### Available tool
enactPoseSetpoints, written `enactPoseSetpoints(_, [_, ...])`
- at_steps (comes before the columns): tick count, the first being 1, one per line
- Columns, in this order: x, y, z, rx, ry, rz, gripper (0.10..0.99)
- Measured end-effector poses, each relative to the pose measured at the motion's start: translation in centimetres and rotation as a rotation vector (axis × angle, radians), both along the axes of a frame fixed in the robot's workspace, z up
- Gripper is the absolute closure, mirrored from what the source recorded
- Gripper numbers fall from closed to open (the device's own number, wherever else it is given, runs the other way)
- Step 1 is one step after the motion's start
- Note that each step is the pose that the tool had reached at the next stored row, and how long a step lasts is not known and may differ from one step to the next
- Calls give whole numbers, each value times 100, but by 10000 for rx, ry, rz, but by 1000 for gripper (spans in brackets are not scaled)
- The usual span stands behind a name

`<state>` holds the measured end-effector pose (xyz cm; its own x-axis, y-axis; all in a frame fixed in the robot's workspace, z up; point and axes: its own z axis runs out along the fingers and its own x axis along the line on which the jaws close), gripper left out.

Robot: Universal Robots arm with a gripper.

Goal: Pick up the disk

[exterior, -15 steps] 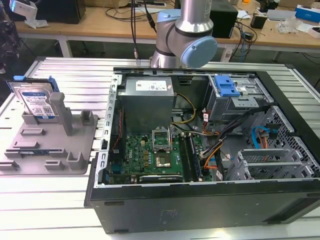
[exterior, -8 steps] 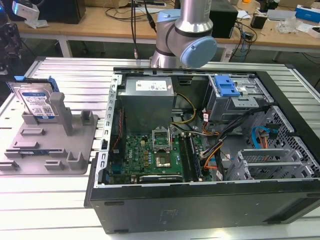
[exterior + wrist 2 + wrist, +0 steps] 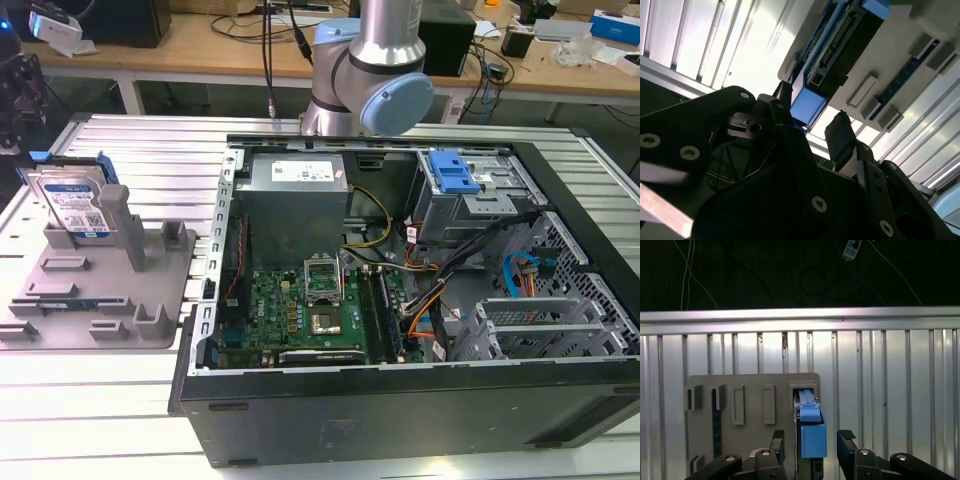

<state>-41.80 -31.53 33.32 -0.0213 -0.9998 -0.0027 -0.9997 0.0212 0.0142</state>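
Gripper (image 3: 811, 439) open in first wrist view, black fingers (image 3: 778, 440) spread, one each side of disk (image 3: 810, 412), gaps visible, no contact. Disk stands on edge in slot of grey fixture tray (image 3: 740, 385), blue rail end toward gripper. Tray lies on ribbed metal table (image 3: 900, 390). Exterior view: disk upright at tray's back corner, label showing — open computer case (image 3: 400, 410) beside tray at exterior view's right, arm (image 3: 375, 60) behind case
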Motion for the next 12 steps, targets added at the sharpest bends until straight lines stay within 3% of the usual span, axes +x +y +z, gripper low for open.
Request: enactPoseSetpoints(12, [0,0,-127,0,1,9,545])
